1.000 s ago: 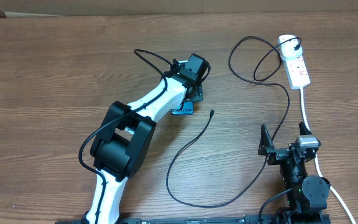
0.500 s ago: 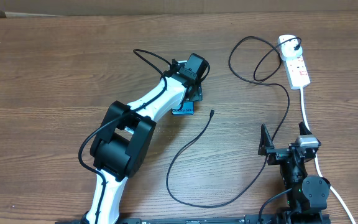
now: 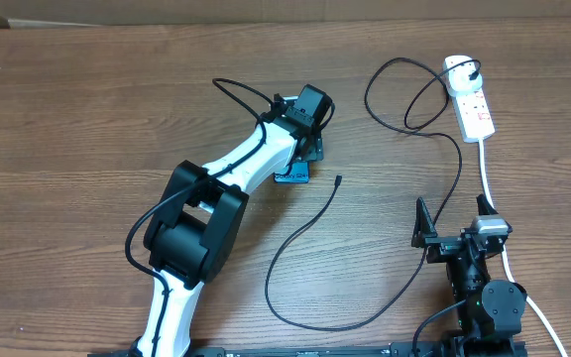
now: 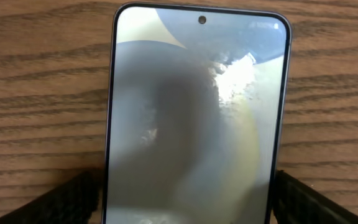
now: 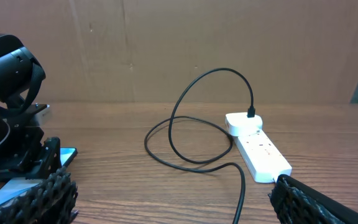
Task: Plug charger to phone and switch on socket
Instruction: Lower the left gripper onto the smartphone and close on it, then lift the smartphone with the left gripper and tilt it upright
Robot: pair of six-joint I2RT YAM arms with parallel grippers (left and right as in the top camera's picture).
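Note:
The phone (image 4: 194, 93) lies flat on the wooden table and fills the left wrist view; overhead only its blue lower corner (image 3: 290, 175) shows under the arm. My left gripper (image 4: 185, 193) straddles the phone, one finger against each long edge. The charger's connector tip (image 3: 338, 179) lies loose just right of the phone. Its black cable (image 3: 315, 325) loops down and back up to the plug (image 3: 476, 69), which sits in the white socket strip (image 3: 476, 109). My right gripper (image 3: 452, 220) is open and empty at the near right, with the socket (image 5: 257, 146) ahead of it.
The socket's thick white cord (image 3: 488, 174) runs down the right side past my right arm. A loop of the black cable (image 5: 191, 124) lies between my right gripper and the socket. The left arm's body (image 3: 196, 223) crosses the middle left of the table.

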